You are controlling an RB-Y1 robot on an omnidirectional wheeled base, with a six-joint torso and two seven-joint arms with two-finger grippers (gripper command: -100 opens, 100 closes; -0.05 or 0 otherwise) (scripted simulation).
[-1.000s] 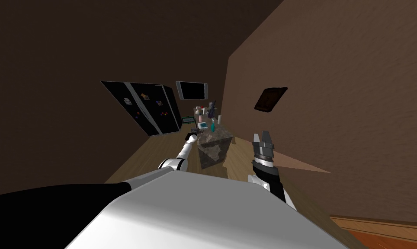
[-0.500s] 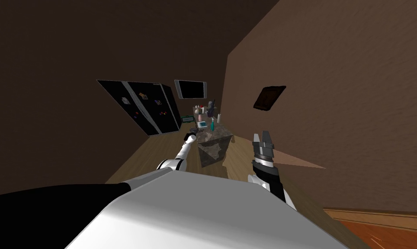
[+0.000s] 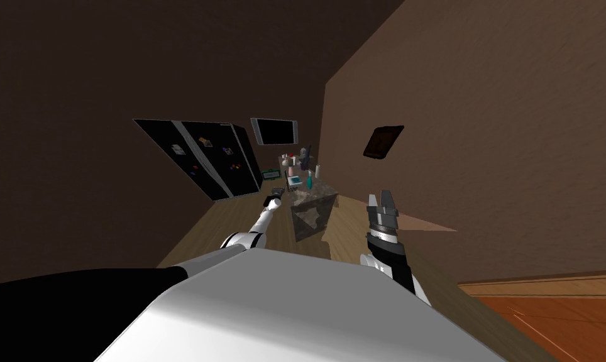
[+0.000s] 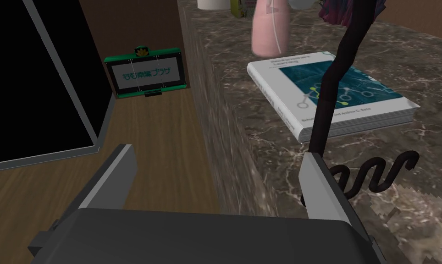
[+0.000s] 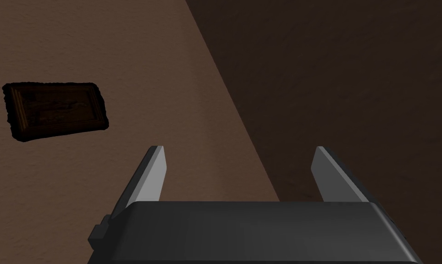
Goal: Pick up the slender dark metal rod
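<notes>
The slender black rod [image 4: 328,91] ends in a coiled tip [image 4: 376,176] that rests on the marble counter [image 4: 261,151]. From there it leans up across a white book [image 4: 353,98]. My left gripper [image 4: 218,156] is open at the counter's near corner. The rod stands beyond the tip of one finger [image 4: 318,183], not between the two. The head view has this gripper [image 3: 275,201] small, beside the counter [image 3: 311,210]. My right gripper [image 3: 381,200] is raised to my right before the brown wall, open [image 5: 237,153] and with nothing in it.
A pink bottle [image 4: 269,32] stands behind the book, with several more small items farther along the counter. A green-framed sign [image 4: 146,75] stands on the wood floor beside a tall black fridge [image 3: 201,157]. A dark picture frame [image 3: 383,142] hangs on the wall.
My head view has swung a little, so the room has slid sideways. The left hand sits slightly farther from the counter's corner. The right arm has not moved.
</notes>
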